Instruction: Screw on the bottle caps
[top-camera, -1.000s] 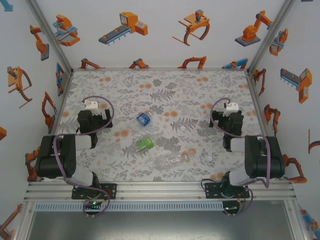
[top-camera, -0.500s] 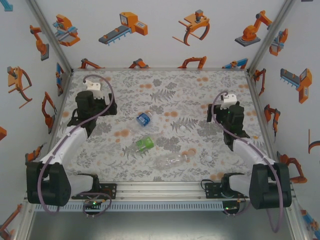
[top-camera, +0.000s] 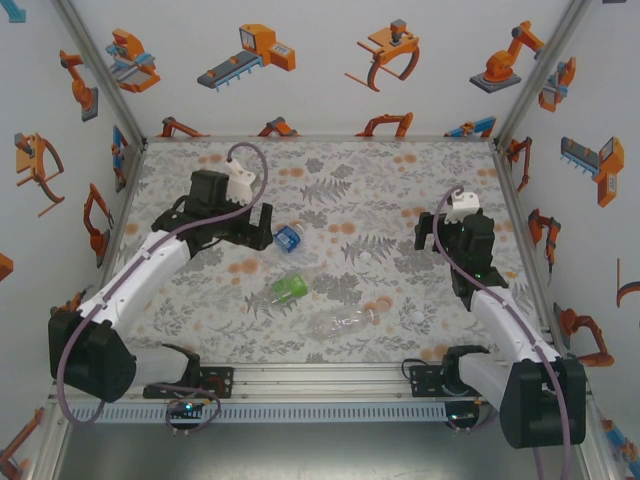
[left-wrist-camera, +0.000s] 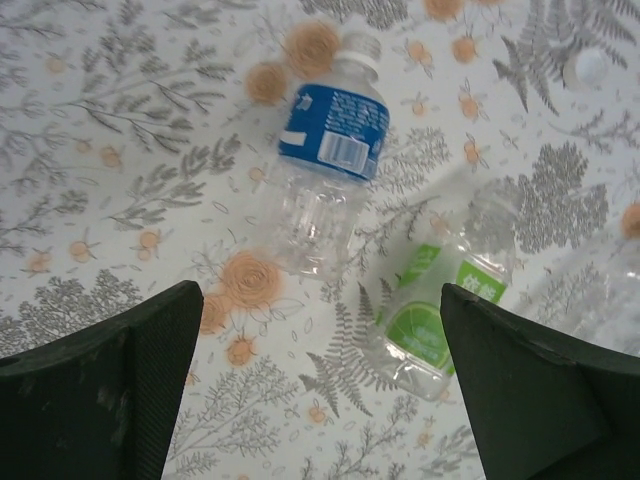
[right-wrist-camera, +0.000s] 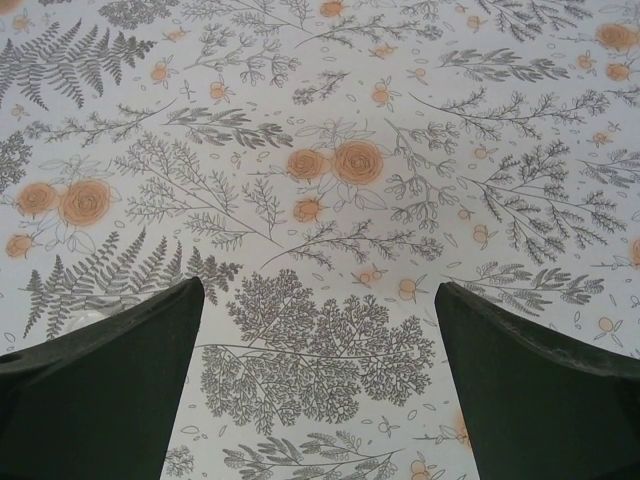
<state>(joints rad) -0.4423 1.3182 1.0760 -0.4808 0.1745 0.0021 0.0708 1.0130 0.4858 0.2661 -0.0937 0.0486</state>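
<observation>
Three bottles lie on the floral mat: a blue-labelled bottle (top-camera: 288, 237) (left-wrist-camera: 330, 150), a green-tinted bottle (top-camera: 290, 289) (left-wrist-camera: 440, 310) and a longer colourless bottle (top-camera: 345, 322) nearest the front. Only the blue-labelled one has a cap on its neck. One white bottle cap (top-camera: 367, 257) (left-wrist-camera: 588, 68) rests right of the blue-labelled bottle, another cap (top-camera: 414, 316) by the colourless bottle's neck. My left gripper (top-camera: 262, 228) (left-wrist-camera: 320, 330) hovers open just left of the blue-labelled bottle, holding nothing. Over bare mat at the right, my right gripper (top-camera: 432, 240) (right-wrist-camera: 318, 300) stands open and holds nothing.
The floral mat (top-camera: 340, 180) covers the table, ringed by white walls with orange robot pictures. An aluminium rail (top-camera: 320, 380) runs along the front edge. Bare mat stretches behind the bottles and at the far right.
Both arms have unfolded from their rest pose. The left gripper has swung forward and right, up to the blue-labelled bottle. The right gripper has shifted only slightly. The bottles and caps have not moved.
</observation>
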